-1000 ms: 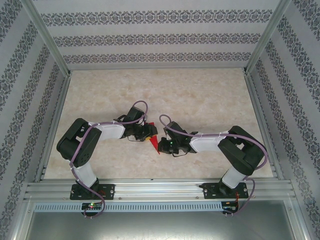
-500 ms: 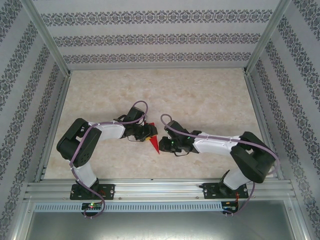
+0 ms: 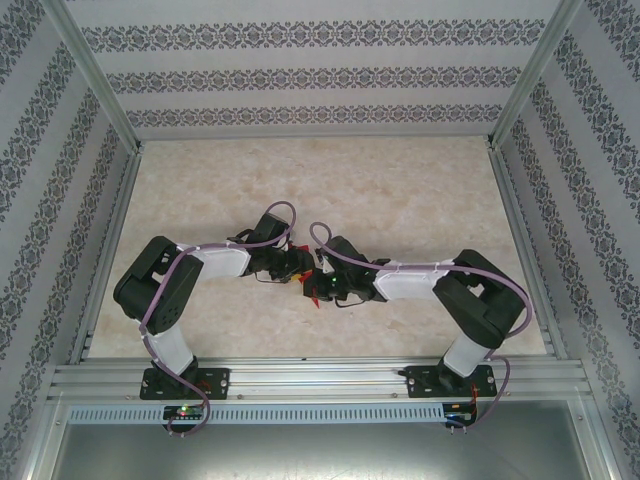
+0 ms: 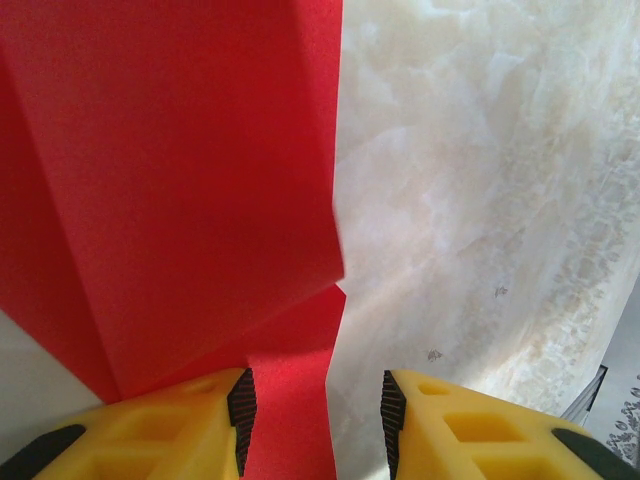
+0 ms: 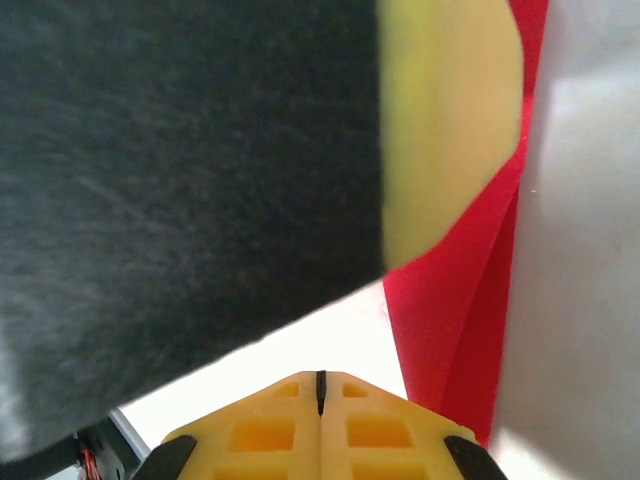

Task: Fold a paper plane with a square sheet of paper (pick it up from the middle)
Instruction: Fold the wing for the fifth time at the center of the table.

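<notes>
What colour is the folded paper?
The paper is plain bright red; the left wrist view shows it best.

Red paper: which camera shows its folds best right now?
Left wrist. The red paper fills the left half of that view, its overlapping folded layers sharp, just ahead of the left gripper. Top external gives small red slivers between the two arms. Right wrist gives a narrow creased strip at the right.
</notes>
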